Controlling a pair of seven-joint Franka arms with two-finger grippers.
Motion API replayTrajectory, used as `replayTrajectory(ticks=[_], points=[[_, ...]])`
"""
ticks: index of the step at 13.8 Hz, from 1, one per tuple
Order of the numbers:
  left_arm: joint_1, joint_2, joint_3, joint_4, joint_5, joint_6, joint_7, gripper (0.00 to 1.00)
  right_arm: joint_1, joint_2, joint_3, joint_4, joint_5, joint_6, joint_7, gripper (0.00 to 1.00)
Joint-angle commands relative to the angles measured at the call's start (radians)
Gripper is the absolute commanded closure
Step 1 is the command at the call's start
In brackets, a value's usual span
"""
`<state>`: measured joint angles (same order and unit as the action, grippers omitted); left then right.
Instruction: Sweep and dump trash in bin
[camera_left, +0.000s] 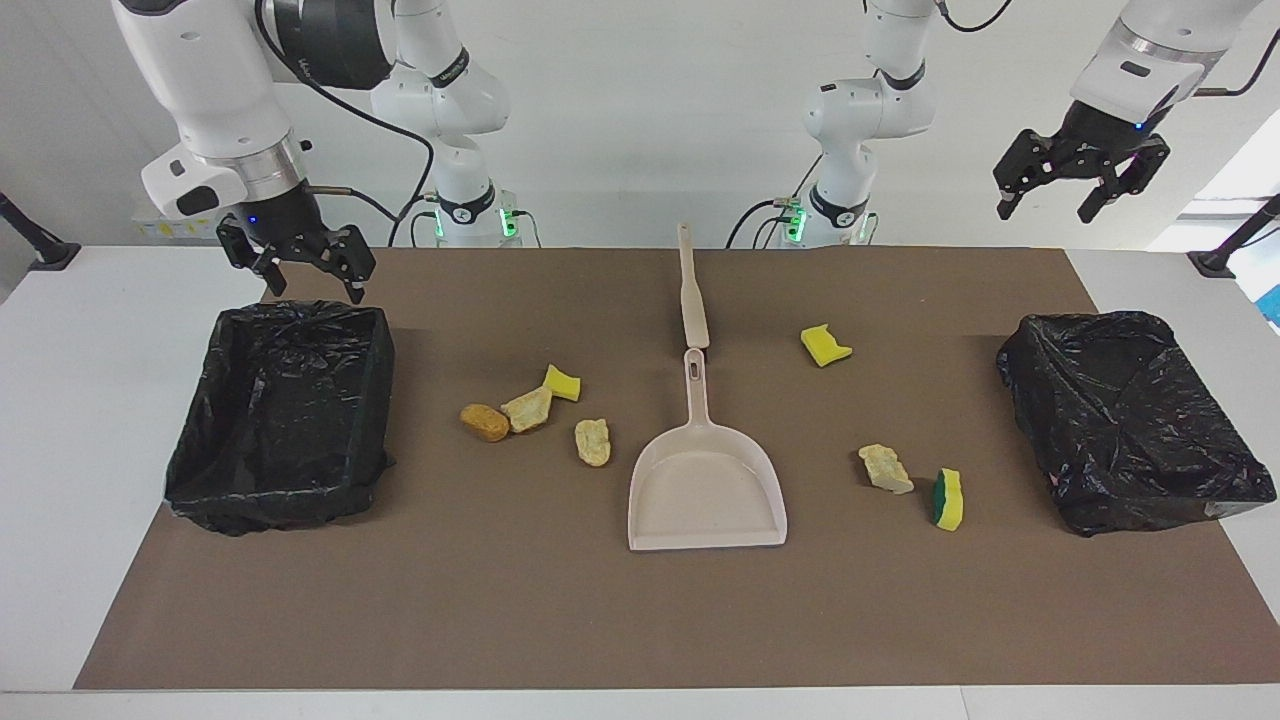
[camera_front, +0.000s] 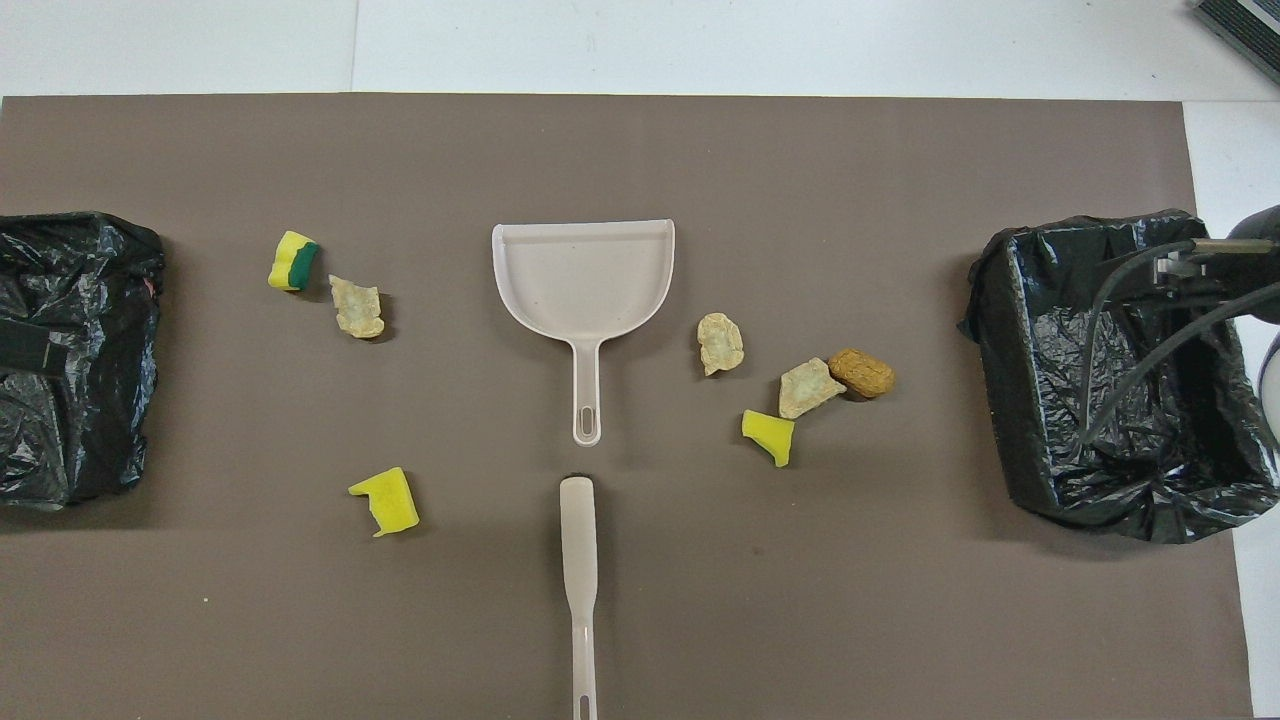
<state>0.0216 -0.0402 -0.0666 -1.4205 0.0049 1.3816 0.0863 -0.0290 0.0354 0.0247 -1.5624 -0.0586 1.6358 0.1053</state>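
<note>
Nothing is swept yet; you are at the start. Trash lies in two groups on the brown mat (camera_left: 560, 620): four scraps (camera_left: 530, 410) toward the right arm's end, three (camera_left: 885, 468) toward the left arm's, with the dustpan (camera_left: 706, 485) between them and the brush-like handle (camera_left: 692, 290) nearer the robots.

Next move, likely: take up handle and dustpan.

Right gripper (camera_left: 312, 268) hangs over the nearer rim of its black-lined bin (camera_left: 285, 420), fingers spread, holding nothing. Left gripper (camera_left: 1050, 195) is raised at its own end of the table, spread, holding nothing.

Beige dustpan (camera_front: 583, 275) lies among scattered trash (camera_front: 357, 306) between two black-lined bins (camera_front: 1010, 330)
</note>
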Motion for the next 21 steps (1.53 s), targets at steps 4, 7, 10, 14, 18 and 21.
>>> replayTrajectory(ticks=[4,7,10,14,18,21], points=[[0.009,-0.024,-0.005,-0.026,0.0,0.01,0.001,0.0,-0.008,-0.02,0.001,-0.018,0.022,-0.011,-0.015,0.0],[0.005,-0.024,-0.005,-0.028,0.0,0.011,-0.002,0.0,-0.008,-0.02,0.001,-0.018,0.022,-0.011,-0.015,0.0],[0.001,-0.026,-0.009,-0.031,-0.003,0.013,0.001,0.0,-0.008,-0.02,0.001,-0.018,0.022,-0.011,-0.015,0.0],[-0.002,-0.027,-0.013,-0.035,-0.008,0.016,0.0,0.0,-0.008,-0.02,0.001,-0.018,0.022,-0.011,-0.015,0.0],[-0.038,-0.087,-0.018,-0.148,-0.014,0.056,0.001,0.0,-0.008,-0.02,0.001,-0.018,0.022,-0.011,-0.015,0.0],[-0.078,-0.147,-0.029,-0.264,-0.036,0.073,-0.002,0.0,-0.008,-0.02,0.001,-0.018,0.022,-0.011,-0.015,0.0]])
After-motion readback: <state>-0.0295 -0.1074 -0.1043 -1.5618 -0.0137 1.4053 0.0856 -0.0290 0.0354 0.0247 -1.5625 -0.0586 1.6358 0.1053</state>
